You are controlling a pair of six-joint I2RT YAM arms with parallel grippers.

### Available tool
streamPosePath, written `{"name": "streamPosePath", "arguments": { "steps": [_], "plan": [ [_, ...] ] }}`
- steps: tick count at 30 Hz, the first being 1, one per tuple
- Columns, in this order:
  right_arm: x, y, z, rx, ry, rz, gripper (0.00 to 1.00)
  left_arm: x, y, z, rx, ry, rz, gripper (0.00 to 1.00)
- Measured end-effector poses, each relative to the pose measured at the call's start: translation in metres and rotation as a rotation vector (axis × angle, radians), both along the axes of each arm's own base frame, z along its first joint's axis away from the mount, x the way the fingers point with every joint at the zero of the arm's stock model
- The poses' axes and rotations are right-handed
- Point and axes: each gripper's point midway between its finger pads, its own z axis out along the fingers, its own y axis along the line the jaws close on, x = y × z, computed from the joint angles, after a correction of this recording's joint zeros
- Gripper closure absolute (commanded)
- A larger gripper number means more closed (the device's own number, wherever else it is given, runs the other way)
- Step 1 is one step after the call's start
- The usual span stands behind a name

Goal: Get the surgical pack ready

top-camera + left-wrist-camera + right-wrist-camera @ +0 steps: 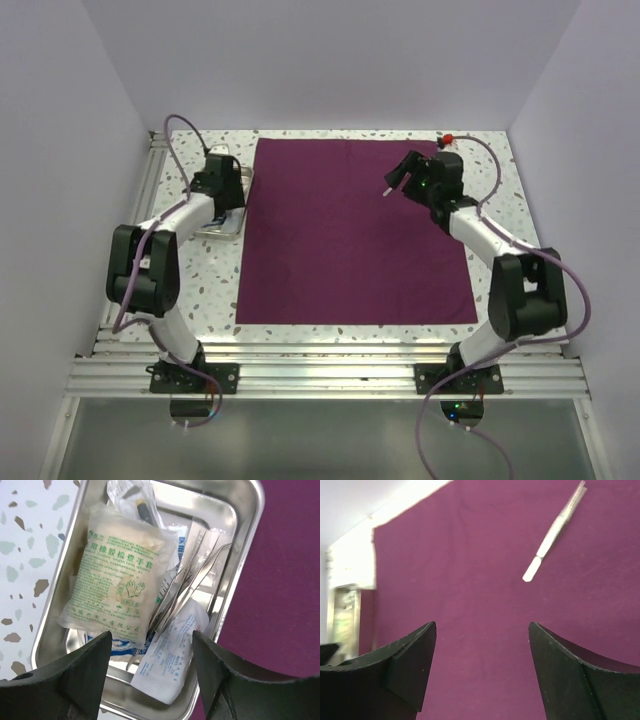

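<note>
Cloth [355,230] lies flat on desk [200,290], steel tray [245,525] just beside its left edge; we see left jaws over tray and right jaws over cloth, both wide open, empty.

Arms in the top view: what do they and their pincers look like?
Both the left arm and right arm have white links, black joint housings and a looping lilac cable. Each pincer's two fingers are matte black, broad wedges.
</note>
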Motion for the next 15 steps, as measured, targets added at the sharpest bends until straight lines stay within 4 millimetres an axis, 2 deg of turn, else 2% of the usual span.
{"name": "streamPosePath", "arguments": {
  "steps": [3,7,11,15],
  "plan": [
    [0.019,-0.007,-0.020,-0.061,0.091,-0.038,0.20,0.001,-0.002,0.019,-0.017,-0.052,-0.006,0.28],
    [0.047,-0.016,-0.041,-0.132,0.194,-0.099,0.20,-0.010,-0.011,0.040,-0.072,-0.121,-0.027,0.27],
    [0.068,-0.027,-0.060,-0.172,0.270,-0.183,0.21,-0.024,-0.037,0.057,-0.161,-0.205,-0.081,0.25],
    [0.075,-0.039,-0.076,-0.195,0.340,-0.280,0.25,-0.029,-0.066,0.067,-0.236,-0.260,-0.141,0.24]
  ]
}}
